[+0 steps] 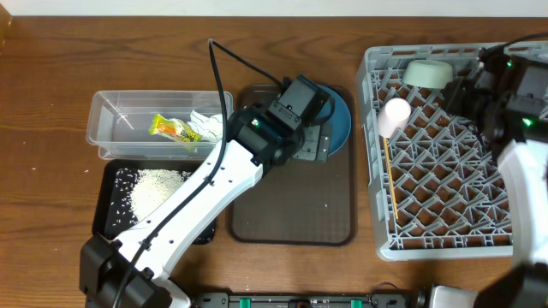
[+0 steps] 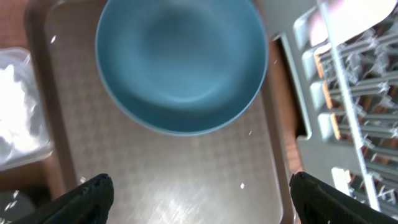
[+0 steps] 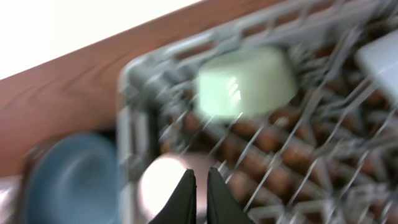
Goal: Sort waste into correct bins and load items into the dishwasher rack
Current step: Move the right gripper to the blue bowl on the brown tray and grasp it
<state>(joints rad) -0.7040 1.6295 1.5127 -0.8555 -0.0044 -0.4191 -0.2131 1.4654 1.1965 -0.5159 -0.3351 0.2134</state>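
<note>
The dark blue plate [image 1: 341,120] lies at the far end of the brown serving tray [image 1: 291,214]; it fills the top of the left wrist view [image 2: 180,62]. My left gripper [image 2: 199,199] is open wide and empty, high above the tray in front of the plate. The grey dishwasher rack [image 1: 445,248] holds the mint-green bowl [image 1: 428,74], the pink cup [image 1: 395,115] and a chopstick [image 1: 390,180]. My right gripper [image 3: 202,186] is shut and empty above the rack, near the cup [image 3: 163,186] and bowl [image 3: 245,81]. The clear tub [image 1: 116,115] holds the snack wrapper [image 1: 175,130] and napkin [image 1: 208,124]. Rice [image 1: 158,186] lies in the black tray [image 1: 110,222].
A few rice grains [image 2: 242,185] lie on the brown tray. The rack's near wall [image 2: 311,143] stands right of the tray. The tub's corner with the napkin [image 2: 15,112] is at the left. A pale object [image 3: 382,59] sits in the rack's far corner.
</note>
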